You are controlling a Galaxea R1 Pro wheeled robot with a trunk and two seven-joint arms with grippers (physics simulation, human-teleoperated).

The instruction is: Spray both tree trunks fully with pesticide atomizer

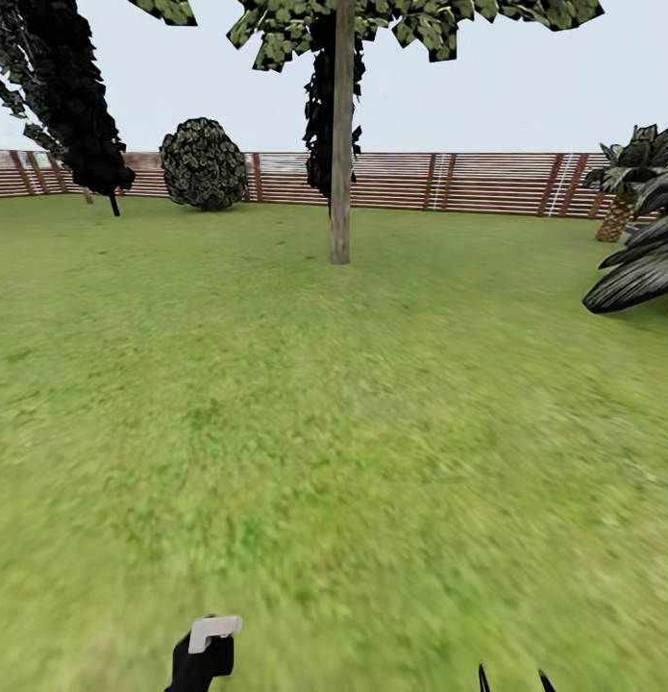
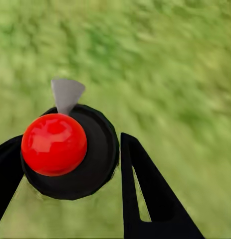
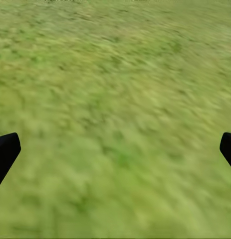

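The pesticide atomizer (image 2: 70, 154) sits clamped in my left fingers (image 2: 145, 189), pickup done; right fingers (image 3: 5, 152) spread empty over the grass (image 1: 372, 432). The tree trunk (image 1: 341, 144) ahead is well apart, spraying not begun, I judge.

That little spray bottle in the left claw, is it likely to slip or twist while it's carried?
The bottle looks round and smooth, so it may twist. It looks rigid and probably light. The left claw grips both sides.
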